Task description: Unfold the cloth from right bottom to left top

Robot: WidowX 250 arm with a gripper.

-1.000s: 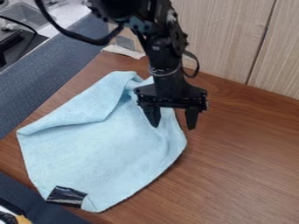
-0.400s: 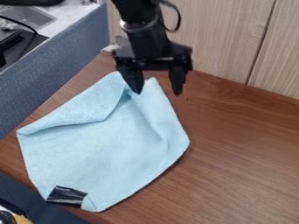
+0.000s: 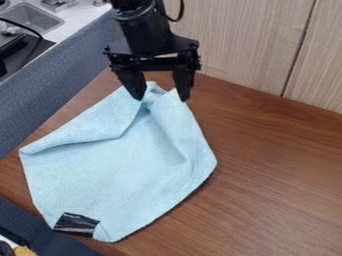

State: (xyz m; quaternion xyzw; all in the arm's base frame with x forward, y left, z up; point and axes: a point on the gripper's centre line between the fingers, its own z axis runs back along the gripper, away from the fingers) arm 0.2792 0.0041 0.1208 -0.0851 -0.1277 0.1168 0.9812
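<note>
The cloth (image 3: 120, 170) is peaking beneath the wide-spread end effector (image 3: 162, 98), which is shifting toward the far-left corner of the bench (image 3: 280, 175).

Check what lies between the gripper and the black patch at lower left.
The blue cloth, creased near the gripper, lies between it and the black patch, camera view.

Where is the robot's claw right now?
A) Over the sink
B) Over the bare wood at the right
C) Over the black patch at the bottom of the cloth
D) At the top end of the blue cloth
D, because the claw hangs at the top end of the blue cloth, with its two fingers spread apart there.
</note>
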